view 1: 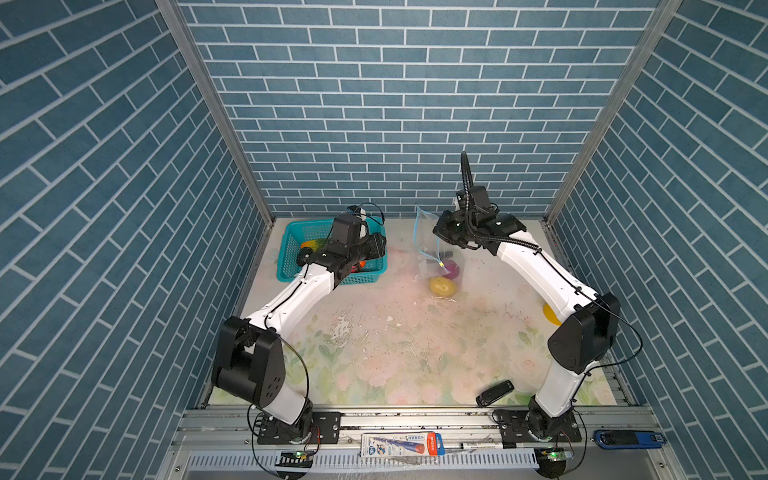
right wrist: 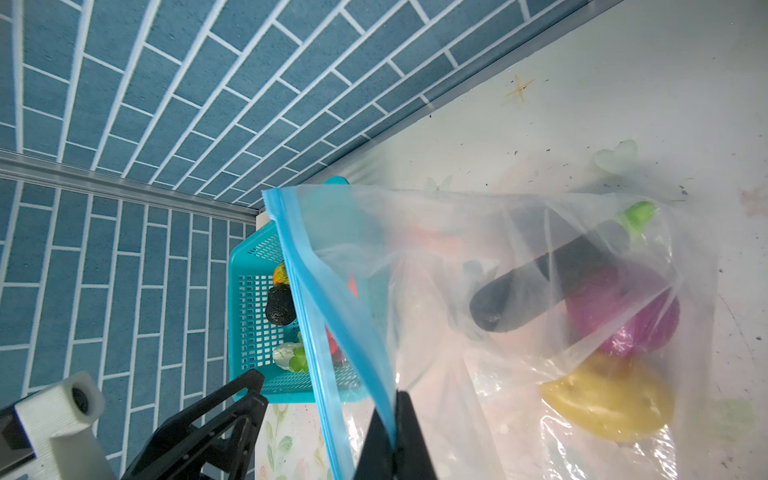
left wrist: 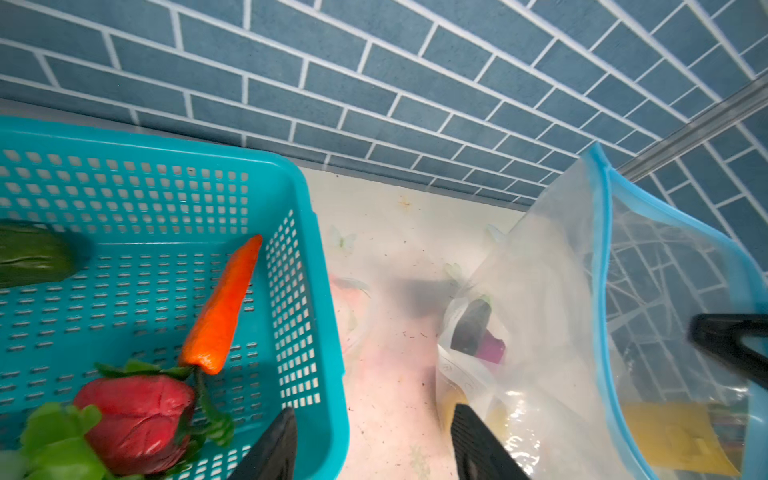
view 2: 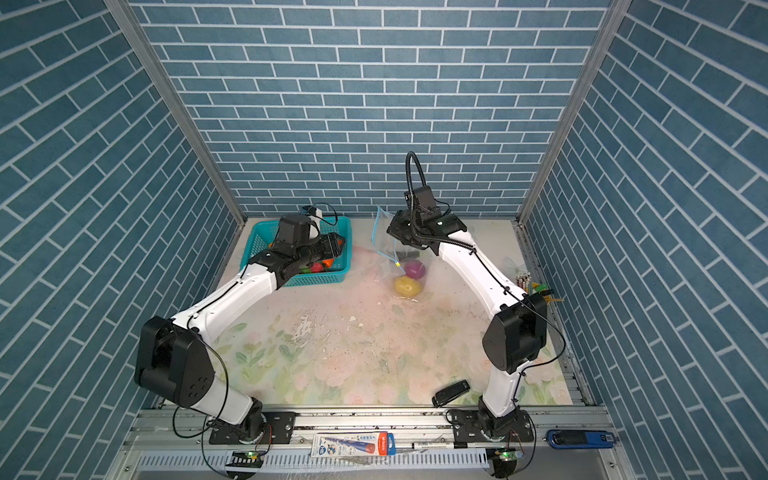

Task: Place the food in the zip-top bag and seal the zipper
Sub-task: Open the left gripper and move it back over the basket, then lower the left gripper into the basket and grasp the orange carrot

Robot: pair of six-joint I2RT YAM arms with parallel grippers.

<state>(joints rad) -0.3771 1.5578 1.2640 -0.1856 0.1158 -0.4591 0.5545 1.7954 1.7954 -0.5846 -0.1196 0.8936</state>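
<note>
The clear zip-top bag (view 1: 428, 249) (view 2: 388, 245) hangs upright at the back middle. My right gripper (right wrist: 392, 415) (view 1: 437, 236) is shut on one side of its light blue zipper (right wrist: 299, 266) (left wrist: 602, 270). Inside the bag lie a dark eggplant (right wrist: 548, 278), a purple onion (right wrist: 640, 316) (view 1: 453, 269) and a yellow fruit (right wrist: 606, 403) (view 1: 441, 286). My left gripper (left wrist: 372, 411) (view 1: 383, 245) is open and empty, hovering over the gap between the basket's wall and the bag. An orange carrot (left wrist: 224, 307), a red pepper (left wrist: 133, 419) and a green cucumber (left wrist: 33, 257) lie in the basket.
The teal mesh basket (view 1: 291, 232) (left wrist: 316, 249) stands at the back left against the brick wall. A black device (view 1: 494, 392) lies near the front right by the right arm's base. A yellow object (view 1: 550, 313) shows under the right arm.
</note>
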